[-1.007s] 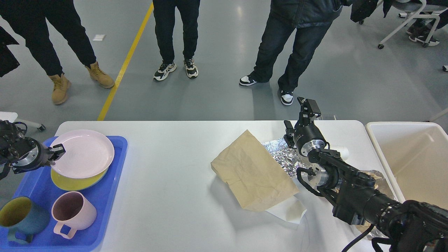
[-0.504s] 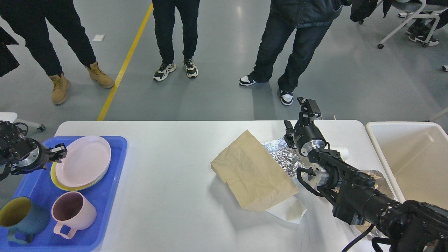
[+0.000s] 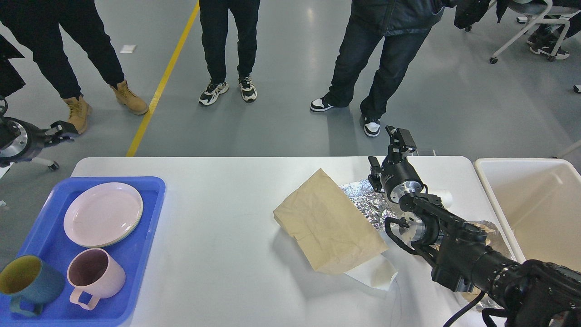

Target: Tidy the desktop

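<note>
Desktop (image 3: 227, 272) fills lower frame. Left gripper (image 3: 61, 129) seen off desktop's far-left corner, at 10 o'clock, above floor; nothing held, finger spacing cannot be told. Right gripper (image 3: 399, 138) raised over far edge at 2 o'clock, fingers apart, empty. Foil (image 3: 363, 200) and paper bag (image 3: 327, 222) lie just beneath and nearer. Tray (image 3: 150, 218) with plates (image 3: 102, 213) sits at 9 o'clock.

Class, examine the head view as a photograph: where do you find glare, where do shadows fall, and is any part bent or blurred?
Head view: soft overhead glare streaks the grey floor; the foil glints; the paper bag throws a faint shadow onto the desktop at its near-left side; wide-angle distortion splays the standing legs outward; focus stays sharp except on the left gripper, blurred by motion.
</note>
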Motion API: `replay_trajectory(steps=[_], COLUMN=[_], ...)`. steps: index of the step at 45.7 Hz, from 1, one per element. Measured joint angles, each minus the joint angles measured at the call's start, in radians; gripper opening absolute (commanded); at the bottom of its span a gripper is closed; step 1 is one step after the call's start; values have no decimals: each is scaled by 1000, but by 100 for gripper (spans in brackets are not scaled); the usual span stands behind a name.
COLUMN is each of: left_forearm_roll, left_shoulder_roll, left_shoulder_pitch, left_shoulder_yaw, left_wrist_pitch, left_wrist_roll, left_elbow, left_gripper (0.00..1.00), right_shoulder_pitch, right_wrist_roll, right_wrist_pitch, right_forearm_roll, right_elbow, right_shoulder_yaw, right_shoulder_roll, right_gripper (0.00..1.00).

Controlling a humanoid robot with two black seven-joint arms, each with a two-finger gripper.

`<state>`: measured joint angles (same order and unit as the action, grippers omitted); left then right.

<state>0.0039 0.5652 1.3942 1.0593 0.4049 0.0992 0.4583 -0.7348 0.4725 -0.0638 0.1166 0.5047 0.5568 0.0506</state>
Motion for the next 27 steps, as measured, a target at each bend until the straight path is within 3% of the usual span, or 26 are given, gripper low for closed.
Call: replay_trajectory(steps=[10, 16, 21, 27], left_forearm_roll=[-10, -11, -12, -12], left_shoulder_roll=[2, 0, -11, -83], left_shoulder_pitch=[96, 97, 44, -9], left_shoulder_yaw=[-32, -169, -363, -543], left_wrist_pitch=[1, 3, 1, 0], left_wrist_roll=[-130, -210, -245, -250], left_elbow=[0, 0, -39, -134], left_gripper=[96, 96, 96, 96], right_shoulder_pitch=[0, 0, 0, 0], right_wrist_roll=[0, 0, 0, 0], right_wrist_pitch=[0, 0, 1, 1], right_forearm_roll=[0, 0, 0, 0], right_elbow=[0, 0, 0, 0], right_shoulder_yaw=[0, 0, 0, 0], right_shoulder_roll=[0, 0, 0, 0], right_gripper=[100, 100, 100, 100])
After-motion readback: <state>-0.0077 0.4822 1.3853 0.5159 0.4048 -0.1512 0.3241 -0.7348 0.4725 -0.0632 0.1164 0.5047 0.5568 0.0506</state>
